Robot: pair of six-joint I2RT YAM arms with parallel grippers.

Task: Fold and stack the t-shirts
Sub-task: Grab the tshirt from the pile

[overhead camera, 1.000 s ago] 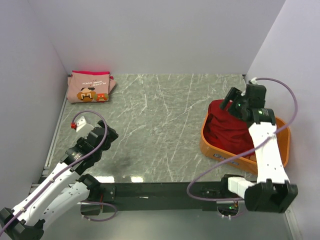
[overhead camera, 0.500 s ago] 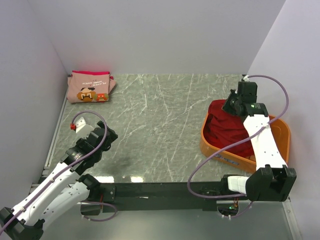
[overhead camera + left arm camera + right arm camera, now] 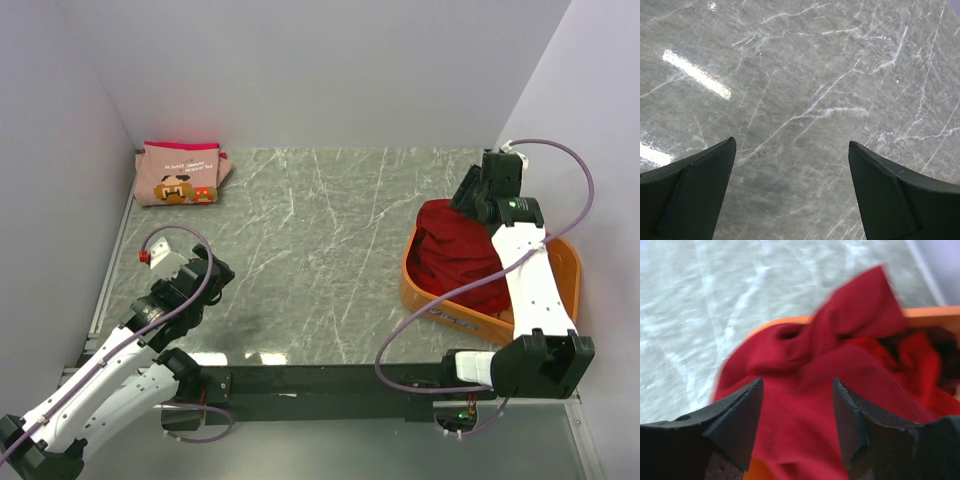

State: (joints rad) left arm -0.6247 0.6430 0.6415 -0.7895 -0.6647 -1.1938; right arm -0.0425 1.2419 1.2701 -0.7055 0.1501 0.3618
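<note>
Only the pink t-shirt point(image 3: 178, 176) lies folded; red t-shirts point(image 3: 450, 245) sit in the tub point(image 3: 428, 300), left tool point(image 3: 791, 141) and right tool point(image 3: 797, 381) open, empty.

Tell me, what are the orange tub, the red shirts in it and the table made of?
The tub looks like hard plastic: smooth and plain orange, with a stiff rim that keeps its shape. The red shirts look like soft, matte cloth, slumped in folds and wrinkles. The table looks like polished stone, maybe marble or only a print of it: grey-green with white veins and shiny streaks of reflected light.
</note>
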